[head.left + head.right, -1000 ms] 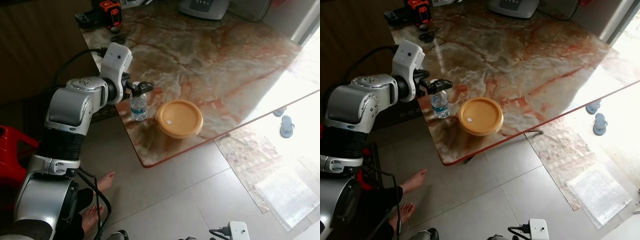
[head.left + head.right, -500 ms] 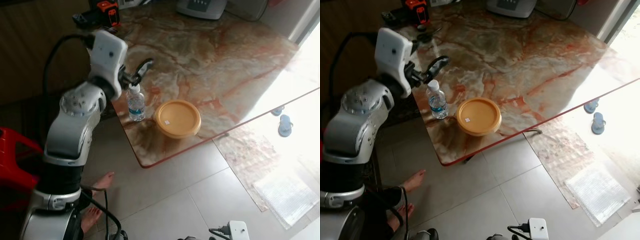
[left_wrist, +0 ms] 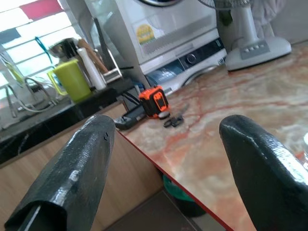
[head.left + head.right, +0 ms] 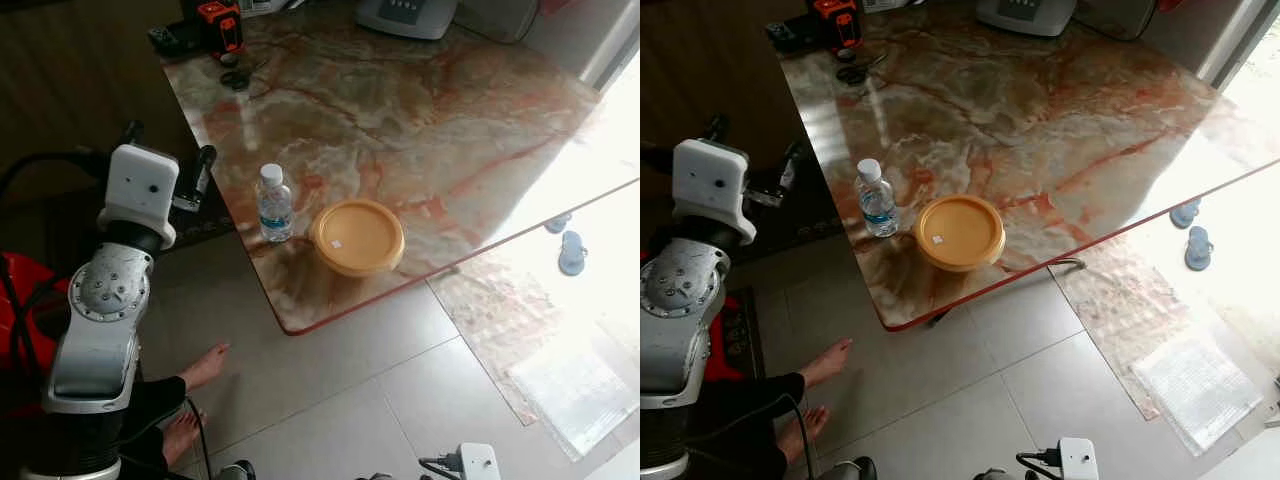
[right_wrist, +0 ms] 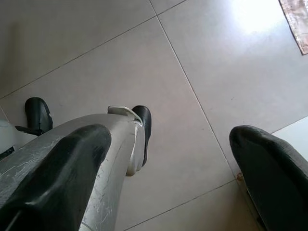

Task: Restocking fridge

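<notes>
A small clear plastic water bottle with a white cap and blue label [image 4: 274, 204] stood upright near the left edge of the brown-and-red marbled table [image 4: 420, 110], a little left of centre in the left eye view. Just beside it, on its right and close to the table's front edge, sat a round yellow-orange lidded container [image 4: 358, 236]. At the table's far corner, in the upper left of the frame, lay an orange and black tape measure [image 4: 221, 22].

The left gripper [image 4: 196, 182] hung off the table's left edge at mid-left of the frame, apart from the bottle. In the left wrist view its two black fingers [image 3: 72, 168] stood wide apart with nothing between them. The right gripper [image 5: 168, 192] pointed down at the grey tiled floor [image 5: 144, 62], its fingers likewise spread and empty.

Judging by this, the step in hand was picking up an item for the fridge, and nothing was held. The next move would call for bringing the spread left fingers around the bottle's body and closing without tipping it.
</notes>
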You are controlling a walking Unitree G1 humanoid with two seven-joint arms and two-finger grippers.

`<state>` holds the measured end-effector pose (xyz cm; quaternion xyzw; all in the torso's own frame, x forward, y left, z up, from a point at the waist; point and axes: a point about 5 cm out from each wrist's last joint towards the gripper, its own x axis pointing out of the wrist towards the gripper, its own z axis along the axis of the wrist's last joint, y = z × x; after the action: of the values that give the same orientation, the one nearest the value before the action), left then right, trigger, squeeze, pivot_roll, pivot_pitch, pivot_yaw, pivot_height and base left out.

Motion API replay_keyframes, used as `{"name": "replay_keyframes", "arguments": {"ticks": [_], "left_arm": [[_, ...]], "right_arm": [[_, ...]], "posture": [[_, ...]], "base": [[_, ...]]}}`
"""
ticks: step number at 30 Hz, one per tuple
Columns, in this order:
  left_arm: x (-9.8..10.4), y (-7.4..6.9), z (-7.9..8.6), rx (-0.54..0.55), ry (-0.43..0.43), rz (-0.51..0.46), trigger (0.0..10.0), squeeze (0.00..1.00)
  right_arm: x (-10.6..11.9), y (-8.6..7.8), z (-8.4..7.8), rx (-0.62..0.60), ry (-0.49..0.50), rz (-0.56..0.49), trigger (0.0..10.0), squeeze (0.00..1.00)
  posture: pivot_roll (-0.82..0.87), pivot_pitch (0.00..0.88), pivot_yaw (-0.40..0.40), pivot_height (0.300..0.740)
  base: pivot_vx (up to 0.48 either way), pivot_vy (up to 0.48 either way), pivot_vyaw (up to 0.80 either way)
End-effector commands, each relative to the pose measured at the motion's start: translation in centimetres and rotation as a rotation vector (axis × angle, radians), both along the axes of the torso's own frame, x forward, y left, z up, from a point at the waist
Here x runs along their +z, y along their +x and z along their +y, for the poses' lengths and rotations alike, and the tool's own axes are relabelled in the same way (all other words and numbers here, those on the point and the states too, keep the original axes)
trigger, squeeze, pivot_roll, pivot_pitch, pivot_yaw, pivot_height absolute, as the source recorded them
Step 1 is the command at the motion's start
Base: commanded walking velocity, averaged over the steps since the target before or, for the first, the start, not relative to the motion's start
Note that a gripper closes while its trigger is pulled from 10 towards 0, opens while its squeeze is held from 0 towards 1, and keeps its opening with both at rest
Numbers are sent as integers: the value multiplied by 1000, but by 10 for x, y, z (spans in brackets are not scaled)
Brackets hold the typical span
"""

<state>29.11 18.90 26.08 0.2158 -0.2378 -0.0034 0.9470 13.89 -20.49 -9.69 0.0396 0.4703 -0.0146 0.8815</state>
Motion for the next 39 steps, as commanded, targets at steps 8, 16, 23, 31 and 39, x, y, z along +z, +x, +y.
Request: {"name": "replay_keyframes", "arguments": {"ticks": [8,16,23,31,39], "left_arm": [[2,0,-10,-27,-23,-35,10000,0],[4,0,-16,-62,-11,-37,10000,0],[2,0,-20,-82,-13,-25,10000,0],[1,1,-24,-101,17,-20,10000,0],[-1,2,-30,-138,-4,3,10000,0]], "right_arm": [[-6,-18,1,-12,5,57,10000,0],[-7,-18,2,-16,6,59,10000,0],[-7,-19,2,-15,8,58,10000,0],[-7,-19,1,-54,-2,60,10000,0],[-6,-18,0,-53,-11,47,10000,0]], "posture": [[-69,170,-43,740],[-67,157,-36,740],[-69,154,-33,740],[-62,170,-34,740],[-70,184,-35,740]], "base": [[0,0,0],[0,0,0],[139,0,0],[252,0,-200],[261,0,-254]]}}
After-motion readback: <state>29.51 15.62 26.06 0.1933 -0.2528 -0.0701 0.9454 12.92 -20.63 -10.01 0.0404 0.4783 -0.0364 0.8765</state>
